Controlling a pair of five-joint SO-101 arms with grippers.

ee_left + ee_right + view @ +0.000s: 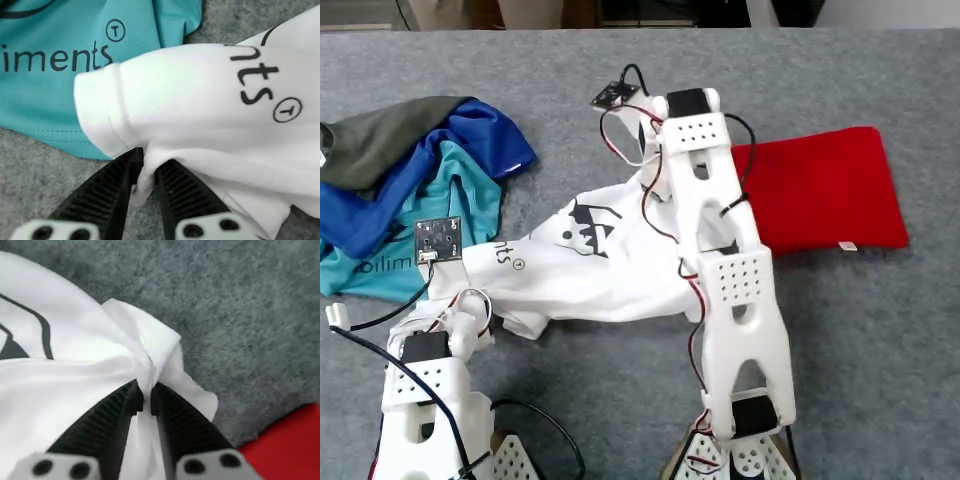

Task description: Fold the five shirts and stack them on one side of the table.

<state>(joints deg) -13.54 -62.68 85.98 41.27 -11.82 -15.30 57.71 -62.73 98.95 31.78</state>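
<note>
— Our left claw was nipped shut on a thin fold of the white shirt, just under a hemmed sleeve cuff. And the other?
— Our right claw was likewise closed on a pinch of the same shirt, at a peaked corner of cloth near the red shirt.
— So we held it at two ends. It lay across the middle of the bench, print up and rumpled between the grips.
— We judged it light, soft and limp, with no stiffness to keep a crease. It looked thin enough to slip from a shallow pinch. Hems and seams seemed the best hold to us, being doubled cloth.
— And the arms?
— Our right arm was stretched long from the near edge, wrist bent down over the shirt's far side. Our left arm sat tucked close to its base, its claw low at the shirt's near end.
— The cuff overlapped the teal shirt. The blue shirt and the grey shirt were heaped over that, unfolded. The red one lay folded flat on the right arm's side.
</note>
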